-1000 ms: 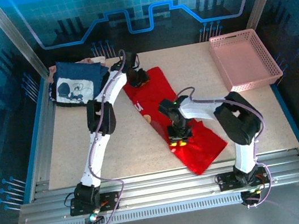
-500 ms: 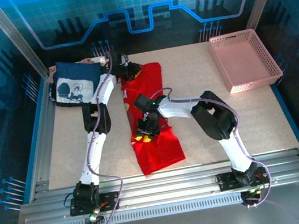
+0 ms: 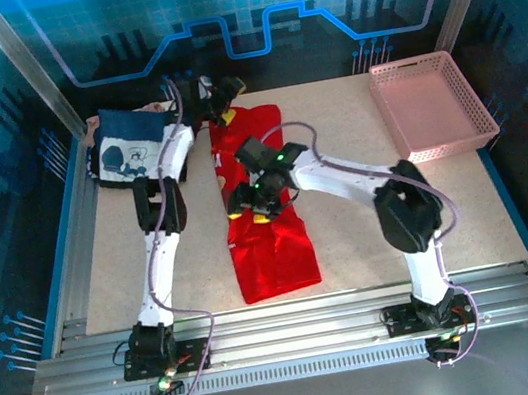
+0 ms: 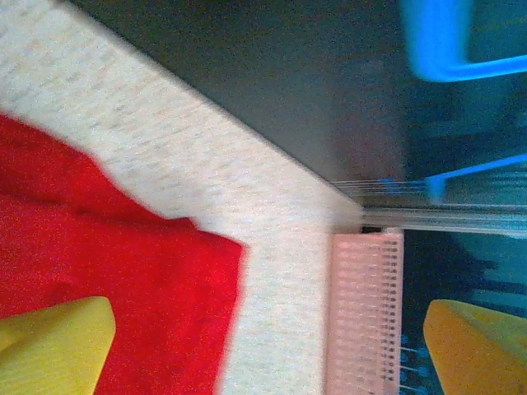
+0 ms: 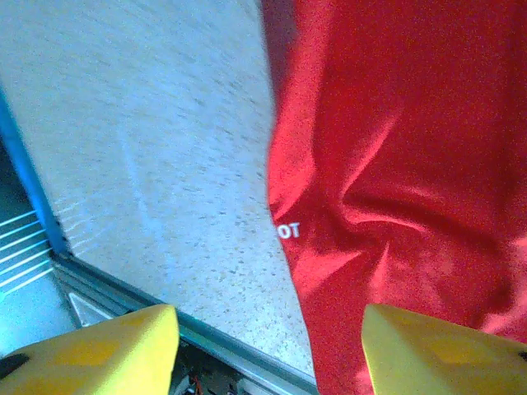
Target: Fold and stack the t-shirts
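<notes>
Red cloth first: the red shirt [image 3: 273, 252] lies as a long narrow strip on the speckled table [image 3: 368, 210]. It runs from just below your left gripper [image 3: 226, 105] at the far end, under your right gripper [image 3: 249, 210], and on toward the near edge.

Your right gripper sits over the shirt's left edge, about midway along the strip. In the right wrist view its yellow fingers [image 5: 90, 350] are wide apart with nothing pinched. The shirt's edge passes between them, with wrinkled red cloth [image 5: 395, 164] on one side and bare table [image 5: 148, 123] on the other. Small white letters [image 5: 286, 231] sit right at that edge.

Your left gripper is at the shirt's far end. Left wrist view: yellow fingertips [image 4: 49, 346] spread wide, gripping nothing. One is over the red cloth [image 4: 123, 271], the other is out past the table edge. Blurry, so I can't tell whether the finger touches the cloth.

The navy shirt [image 3: 134, 150] lies folded on a stack to the left of your left gripper at the table's far left corner, pale cartoon print up, apart from the red one.

The pink basket [image 3: 431, 107] is well off to the right of both grippers, at the far right corner.
</notes>
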You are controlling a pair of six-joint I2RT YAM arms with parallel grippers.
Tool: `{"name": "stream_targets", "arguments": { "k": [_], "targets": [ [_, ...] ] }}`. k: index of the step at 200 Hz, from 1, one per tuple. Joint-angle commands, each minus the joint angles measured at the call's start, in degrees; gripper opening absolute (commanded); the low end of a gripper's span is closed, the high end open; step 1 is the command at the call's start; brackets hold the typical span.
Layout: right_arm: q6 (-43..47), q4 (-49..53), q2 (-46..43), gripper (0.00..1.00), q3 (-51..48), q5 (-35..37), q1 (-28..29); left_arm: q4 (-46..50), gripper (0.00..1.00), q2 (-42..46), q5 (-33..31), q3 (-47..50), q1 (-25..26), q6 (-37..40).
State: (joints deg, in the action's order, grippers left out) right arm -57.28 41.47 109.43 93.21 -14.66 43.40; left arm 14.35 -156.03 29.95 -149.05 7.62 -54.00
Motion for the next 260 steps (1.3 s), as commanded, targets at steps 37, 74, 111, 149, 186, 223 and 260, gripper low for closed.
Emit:
{"name": "stream_targets", "arguments": {
  "k": [37, 74, 111, 149, 186, 223, 260],
  "targets": [
    [18.23, 10.18, -10.47, 0.70, -4.51, 1.44, -9.01, 18.18, 0.99, 40.44, 0.80, 22.63, -1.05, 16.58],
    [25.98, 9.23, -18.49, 0.70, -17.90, -10.63, -10.81, 23.10, 0.97, 68.97, -1.41, 60.90, 1.77, 17.64],
    [24.57, 4.44, -27.64, 0.69, -36.86, -18.25, -8.84, 25.65, 0.87, 90.91, -8.71, 92.54, 16.96, 6.81],
    [21.69, -4.97, -27.43, 0.68, -47.46, -19.88, -5.54, 18.58, 0.68, 103.93, -19.43, 115.48, 36.03, -13.27],
    [21.61, -9.36, -21.91, 0.65, -50.01, -18.56, -5.43, 13.31, 0.63, 100.94, -25.21, 121.23, 44.39, -20.56],
    [21.07, -11.91, -18.99, 0.65, -49.81, -17.26, -5.65, 10.27, 0.58, 96.87, -28.37, 123.30, 45.82, -23.45],
    [20.28, -14.18, -16.22, 0.62, -48.99, -16.88, -5.70, 7.14, 0.56, 96.03, -31.69, 125.71, 45.82, -25.92]
  ]
}}
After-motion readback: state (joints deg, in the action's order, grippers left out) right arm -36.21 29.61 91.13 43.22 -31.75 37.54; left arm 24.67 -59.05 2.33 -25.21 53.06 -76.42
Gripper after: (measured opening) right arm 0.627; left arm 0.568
